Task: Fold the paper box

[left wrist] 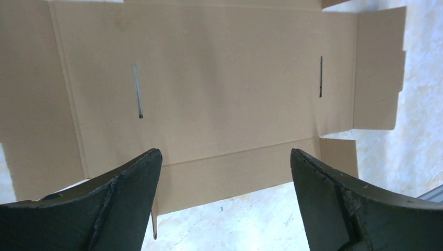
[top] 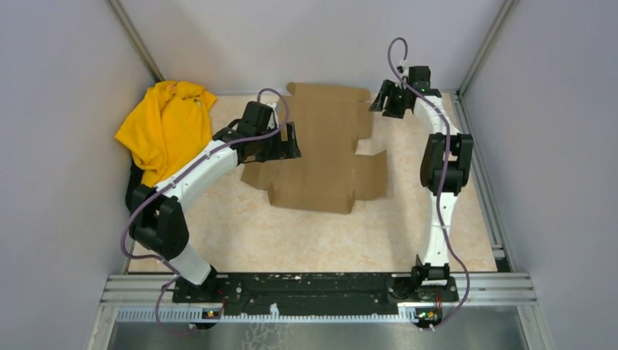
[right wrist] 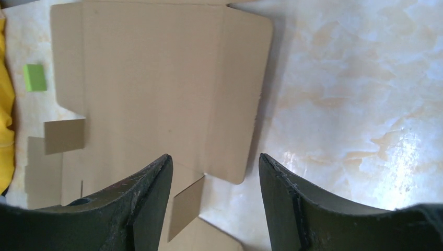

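The paper box (top: 321,146) lies unfolded and flat on the table as a brown cardboard sheet with flaps and tabs. My left gripper (top: 291,142) hovers at its left edge. In the left wrist view that gripper (left wrist: 224,157) is wide open with nothing between its fingers, above the sheet (left wrist: 209,94) and its two slots. My right gripper (top: 382,98) hangs by the sheet's far right corner. It (right wrist: 214,159) is open and empty, above a rounded flap (right wrist: 156,78). A small tab (right wrist: 185,206) stands slightly raised near its left finger.
A yellow cloth garment (top: 164,127) is heaped at the far left corner. A small green block (right wrist: 34,77) lies beside the sheet, near the yellow cloth (right wrist: 5,104). Grey walls close in three sides, and a metal rail (top: 321,288) runs along the near edge.
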You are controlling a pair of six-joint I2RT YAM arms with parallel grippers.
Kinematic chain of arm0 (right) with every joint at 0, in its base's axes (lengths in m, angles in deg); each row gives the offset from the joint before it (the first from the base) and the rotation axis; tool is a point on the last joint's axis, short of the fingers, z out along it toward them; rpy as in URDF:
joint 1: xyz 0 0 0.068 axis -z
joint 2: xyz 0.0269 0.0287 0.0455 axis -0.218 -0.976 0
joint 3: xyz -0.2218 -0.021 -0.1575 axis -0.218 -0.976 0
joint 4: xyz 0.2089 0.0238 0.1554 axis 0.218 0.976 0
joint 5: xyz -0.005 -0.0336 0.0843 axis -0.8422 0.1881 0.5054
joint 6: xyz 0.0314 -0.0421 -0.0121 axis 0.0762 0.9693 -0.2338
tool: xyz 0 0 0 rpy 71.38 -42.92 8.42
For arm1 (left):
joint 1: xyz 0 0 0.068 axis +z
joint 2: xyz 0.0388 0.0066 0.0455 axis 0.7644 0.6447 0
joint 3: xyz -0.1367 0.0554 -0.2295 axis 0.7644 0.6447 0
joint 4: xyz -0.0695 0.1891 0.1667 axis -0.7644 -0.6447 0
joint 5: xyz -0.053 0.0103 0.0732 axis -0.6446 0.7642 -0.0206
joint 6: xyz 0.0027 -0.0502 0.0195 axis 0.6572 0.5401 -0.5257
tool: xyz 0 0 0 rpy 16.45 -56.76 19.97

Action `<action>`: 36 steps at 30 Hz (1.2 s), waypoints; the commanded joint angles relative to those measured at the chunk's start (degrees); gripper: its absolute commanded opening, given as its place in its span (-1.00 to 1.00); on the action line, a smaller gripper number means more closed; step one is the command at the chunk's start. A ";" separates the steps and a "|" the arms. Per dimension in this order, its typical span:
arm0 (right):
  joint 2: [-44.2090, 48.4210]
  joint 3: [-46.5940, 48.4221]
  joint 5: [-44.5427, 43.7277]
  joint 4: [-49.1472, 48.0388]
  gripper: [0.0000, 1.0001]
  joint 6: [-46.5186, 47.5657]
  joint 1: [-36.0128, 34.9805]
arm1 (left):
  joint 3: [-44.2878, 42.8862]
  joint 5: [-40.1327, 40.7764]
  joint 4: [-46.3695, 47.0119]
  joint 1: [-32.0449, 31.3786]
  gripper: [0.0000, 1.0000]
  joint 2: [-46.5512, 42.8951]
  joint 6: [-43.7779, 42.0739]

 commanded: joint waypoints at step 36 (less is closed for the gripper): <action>-11.62 -3.53 6.25 -22.18 0.06 -5.63 -0.26 | 10.42 17.91 -4.21 -10.92 0.44 12.95 0.83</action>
